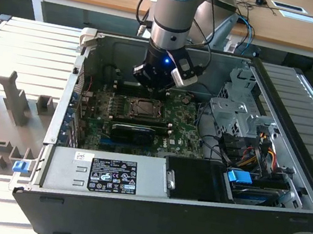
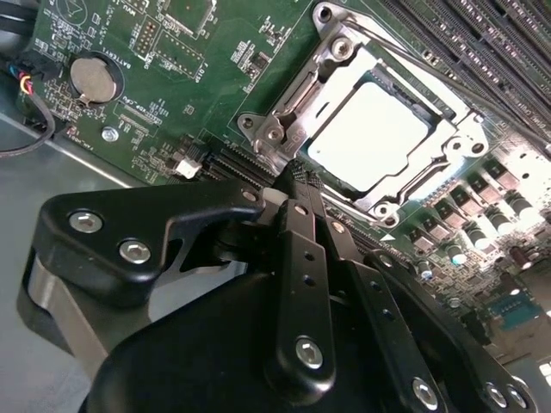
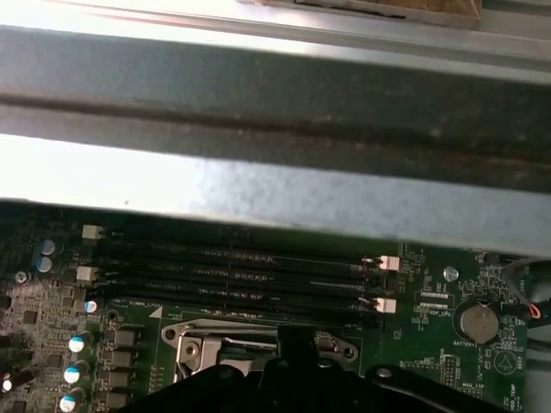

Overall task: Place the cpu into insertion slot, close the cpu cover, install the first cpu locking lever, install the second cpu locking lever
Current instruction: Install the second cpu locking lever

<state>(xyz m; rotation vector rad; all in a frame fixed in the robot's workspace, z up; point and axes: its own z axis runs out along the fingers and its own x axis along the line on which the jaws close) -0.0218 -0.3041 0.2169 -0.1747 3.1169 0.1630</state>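
- Looking into the open computer case (image 1: 291, 177) in the exterior view, you find the gripper (image 1: 153, 83) hanging just above the far edge of the insertion slot (image 1: 144, 108), low over the green motherboard (image 1: 181, 130).
- In the second wrist view, your gripper (image 2: 293, 176) has its two black fingers (image 2: 301, 258) drawn together to a narrow tip, with nothing held between them; that tip sits right at the metal rim of the insertion slot (image 2: 284, 103).
- You can see the cpu (image 2: 370, 138) already lying flat in the insertion slot, its pale face showing through the window of the cpu cover (image 2: 469, 138), which lies down over it.
- A thin locking lever (image 2: 387, 43) runs along the side of the insertion slot nearest the long black memory slots (image 2: 482, 43).
- A round coin battery (image 2: 93, 77) sits on the motherboard well apart from the insertion slot.
- In the first wrist view, the memory slots (image 3: 232, 267) lie between the insertion slot (image 3: 198, 348) and the grey case wall (image 3: 275, 172).
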